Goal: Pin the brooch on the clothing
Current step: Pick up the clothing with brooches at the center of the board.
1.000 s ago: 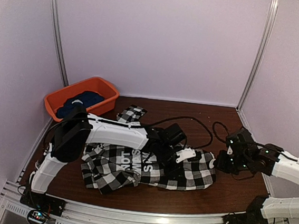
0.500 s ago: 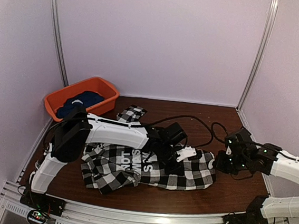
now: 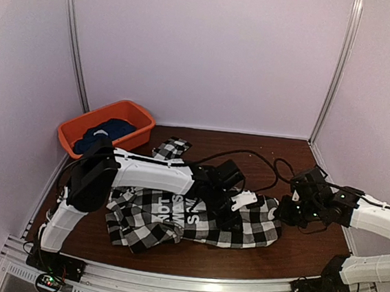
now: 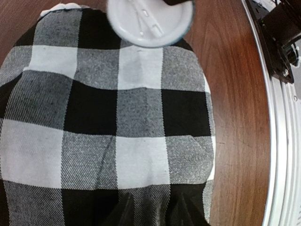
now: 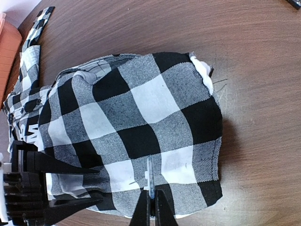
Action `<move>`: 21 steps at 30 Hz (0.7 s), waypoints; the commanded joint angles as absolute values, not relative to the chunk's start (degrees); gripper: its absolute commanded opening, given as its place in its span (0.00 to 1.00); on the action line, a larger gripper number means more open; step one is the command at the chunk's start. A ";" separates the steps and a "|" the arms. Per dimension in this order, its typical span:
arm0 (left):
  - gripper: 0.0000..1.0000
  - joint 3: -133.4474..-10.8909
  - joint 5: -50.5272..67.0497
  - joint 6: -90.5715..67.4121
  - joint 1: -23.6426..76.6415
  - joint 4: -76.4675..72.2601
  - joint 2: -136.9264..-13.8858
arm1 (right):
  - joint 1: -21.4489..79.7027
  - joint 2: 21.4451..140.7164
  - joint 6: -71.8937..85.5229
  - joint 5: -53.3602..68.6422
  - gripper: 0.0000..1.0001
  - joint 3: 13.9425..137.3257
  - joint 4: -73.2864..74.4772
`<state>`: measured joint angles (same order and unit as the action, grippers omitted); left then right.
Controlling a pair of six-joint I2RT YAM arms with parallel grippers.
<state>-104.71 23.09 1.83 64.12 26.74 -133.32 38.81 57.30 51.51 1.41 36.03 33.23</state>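
Right wrist view: the right gripper (image 5: 150,201) is clamped on the brooch (image 5: 149,175), held edge-on at the near edge of the checked shirt (image 5: 141,108). The shirt's length runs away toward 11 o'clock. The left gripper (image 5: 96,186) sits on the cloth at 9 o'clock; whether its fingers pinch fabric, I cannot tell. Farther off, the top external view shows lettering (image 3: 173,207) that seems to read "NOT".

High rear overview — wrist cameras close over shirt (image 4: 117,141).

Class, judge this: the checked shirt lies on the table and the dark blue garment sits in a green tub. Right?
Wrong colour: the tub is orange, not green, as the top external view shows. The rest stands.
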 commanded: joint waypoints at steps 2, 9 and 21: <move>0.40 -108.46 20.43 0.76 65.30 26.86 -134.74 | 38.59 55.91 52.03 -1.53 0.00 36.19 34.89; 0.40 -112.39 17.10 0.26 65.39 32.38 -138.00 | 38.54 54.64 51.94 -2.44 0.00 36.41 36.27; 0.50 -111.91 13.51 1.47 66.47 35.01 -139.43 | 38.51 53.18 51.94 -3.51 0.00 37.20 37.87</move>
